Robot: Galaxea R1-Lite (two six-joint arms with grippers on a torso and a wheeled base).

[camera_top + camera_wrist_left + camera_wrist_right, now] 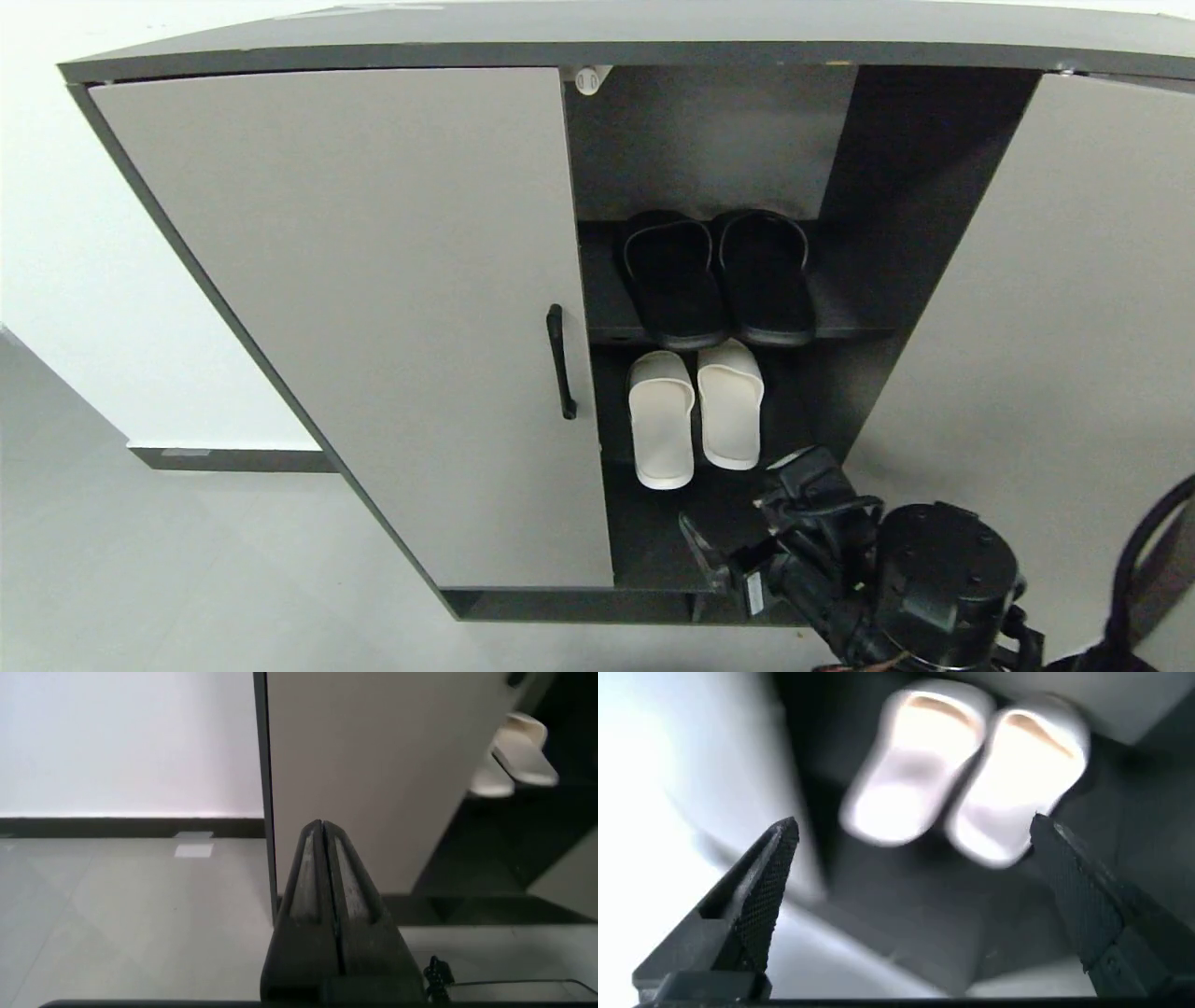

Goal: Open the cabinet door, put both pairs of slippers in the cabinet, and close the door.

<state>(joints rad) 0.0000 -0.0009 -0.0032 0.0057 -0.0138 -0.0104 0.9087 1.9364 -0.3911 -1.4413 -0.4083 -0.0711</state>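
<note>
Soft even light on pale grey flat cabinet door [355,308]; dark grey cabinet interior [709,140] dim, shadowed. Cabinet top edge [597,51] bows toward head-view corners. White foam slippers [906,784] glare, washed out, right wrist view.

No text, label, number or sign can be read (none is made out on the cabinet door [355,308], white slippers [661,420] or black slippers [674,285]).

Shelf [859,319]: black slippers [677,289]. Shelf below [653,534]: white slippers [661,422].
</note>
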